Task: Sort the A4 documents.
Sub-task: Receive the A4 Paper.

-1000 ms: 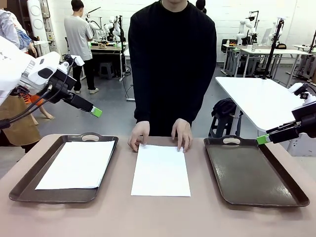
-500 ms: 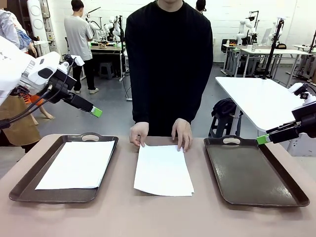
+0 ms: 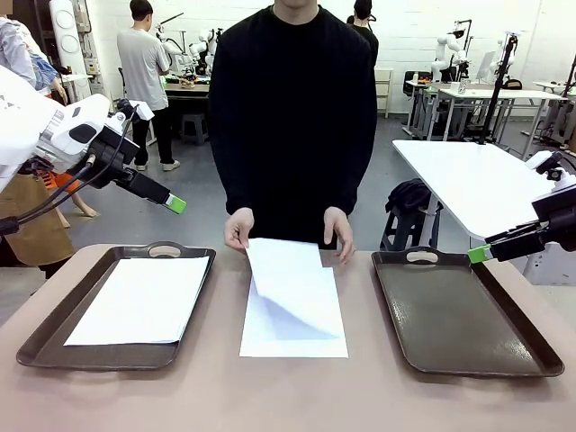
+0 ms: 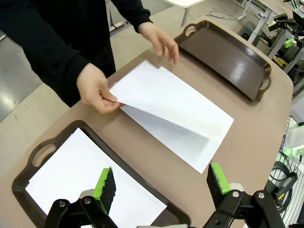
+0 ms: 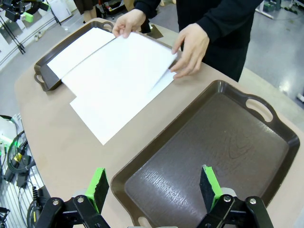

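Two white A4 documents lie stacked at the table's middle. The person's hand [image 3: 238,227] lifts the far edge of the top sheet [image 3: 290,281] off the lower sheet [image 3: 292,342]; the other hand [image 3: 339,234] hovers beside it. Another document [image 3: 139,300] lies flat in the left dark brown tray [image 3: 54,346]. The right tray [image 3: 468,315] holds nothing. My left gripper [image 3: 175,204] hangs open above the left tray's far end; in its wrist view [image 4: 161,183] the jaws stand wide apart. My right gripper [image 3: 479,255] is open at the right tray's far right edge, also wide in its own view [image 5: 154,185].
The person stands at the far side of the table [image 3: 288,396], right behind the stack. Bare tabletop runs along the near edge and between the trays. White tables [image 3: 477,180] and other people stand farther back.
The person's hands came up off the table, raising the far end of the top sheet, which now curls over the lower one. Neither arm has moved.
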You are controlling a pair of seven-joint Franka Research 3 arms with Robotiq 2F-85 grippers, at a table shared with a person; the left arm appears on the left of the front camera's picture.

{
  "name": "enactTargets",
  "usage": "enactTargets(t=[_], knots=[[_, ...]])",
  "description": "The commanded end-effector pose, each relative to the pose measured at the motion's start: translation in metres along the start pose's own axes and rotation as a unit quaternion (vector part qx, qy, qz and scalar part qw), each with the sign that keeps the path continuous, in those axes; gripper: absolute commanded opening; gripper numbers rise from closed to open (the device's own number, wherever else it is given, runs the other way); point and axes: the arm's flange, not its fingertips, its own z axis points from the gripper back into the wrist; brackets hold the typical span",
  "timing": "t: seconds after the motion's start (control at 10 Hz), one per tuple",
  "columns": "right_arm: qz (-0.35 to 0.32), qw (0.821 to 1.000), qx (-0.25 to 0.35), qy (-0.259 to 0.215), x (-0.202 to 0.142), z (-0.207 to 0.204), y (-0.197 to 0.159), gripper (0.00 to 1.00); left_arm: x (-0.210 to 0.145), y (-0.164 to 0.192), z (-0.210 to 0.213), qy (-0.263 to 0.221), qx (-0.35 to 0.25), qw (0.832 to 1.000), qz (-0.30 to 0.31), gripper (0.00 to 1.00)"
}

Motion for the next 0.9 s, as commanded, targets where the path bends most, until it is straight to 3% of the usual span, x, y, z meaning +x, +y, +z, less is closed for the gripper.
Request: enactTargets(t=[0.0, 0.8], knots=[[0.004, 1.0, 0.008, -0.012, -0.0001, -0.0039, -0.0041, 1.0, -0.0008, 0.0017, 0.001, -0.005, -0.006, 1.0, -0.005, 1.0], [0.004, 1.0, 0.008, -0.012, -0.0001, -0.0039, -0.0041, 1.0, -0.0008, 0.0017, 0.001, -0.005, -0.006, 1.0, -0.005, 1.0]])
